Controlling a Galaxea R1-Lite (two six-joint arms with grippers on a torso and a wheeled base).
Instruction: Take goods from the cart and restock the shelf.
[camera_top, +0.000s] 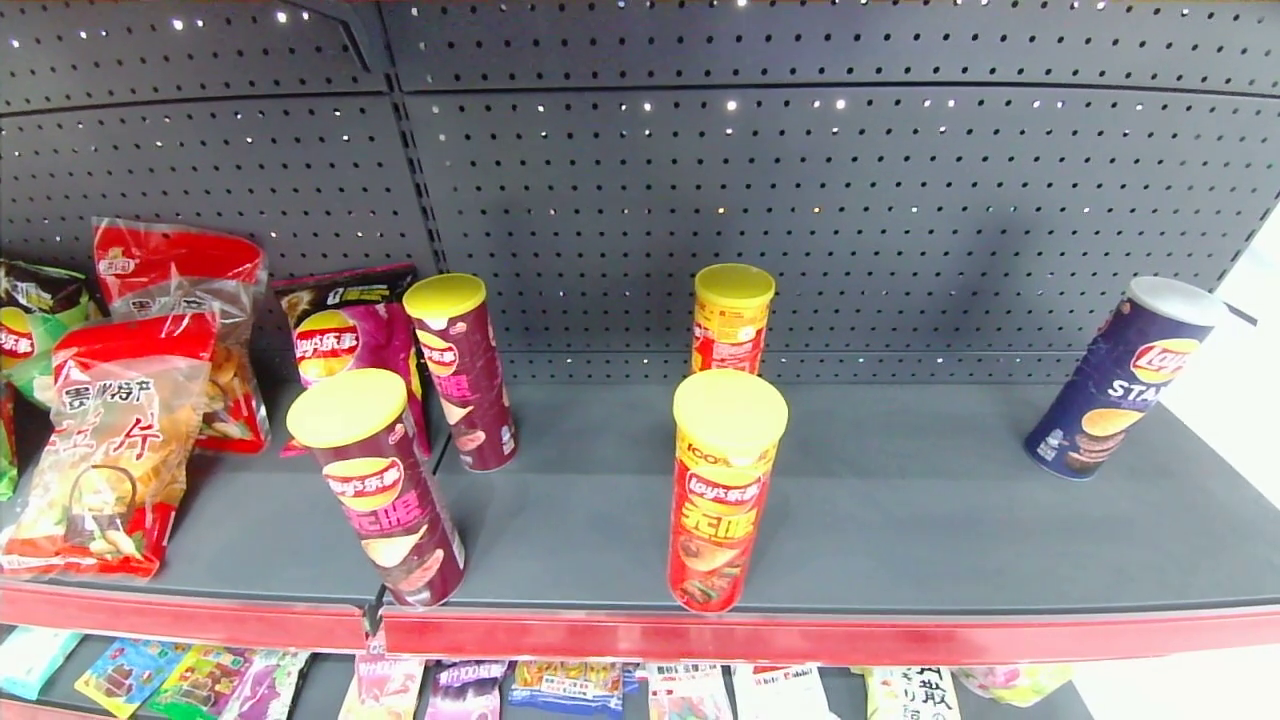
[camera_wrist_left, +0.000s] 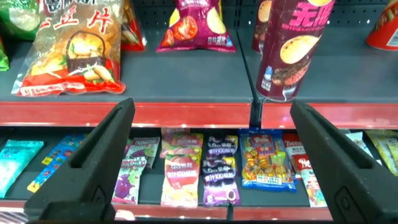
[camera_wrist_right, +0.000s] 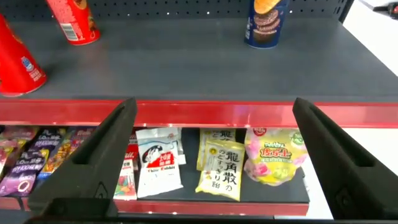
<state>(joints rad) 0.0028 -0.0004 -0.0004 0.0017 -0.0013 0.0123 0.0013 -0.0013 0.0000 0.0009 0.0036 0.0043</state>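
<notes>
Restocking shelf, head and wrist views. The grey shelf board (camera_top: 900, 500) carries five upright crisp cans before a perforated back panel (camera_top: 800, 200). Left of centre, the front purple can (camera_top: 380, 490) stands at the red front lip (camera_top: 800, 635), with the rear purple can (camera_top: 465, 375) behind it and slightly to the right. At centre, the front red can (camera_top: 722, 490) also stands at the lip, and the rear red can (camera_top: 732, 320) stands near the back panel. The blue can (camera_top: 1120, 385) stands alone far to the right, well apart from the others. A purple crisp bag (camera_top: 345, 340) leans just left of the rear purple can; red snack bags (camera_top: 110, 450) and a green bag (camera_top: 25, 330) fill the left end.

The left gripper (camera_wrist_left: 211, 106) hangs before the lip below the front purple can, its fingers spread wide apart. The right gripper (camera_wrist_right: 214, 102) hangs before the lip farther right, fingers likewise apart. Small packets (camera_top: 570, 685) lie on the shelf beneath.
</notes>
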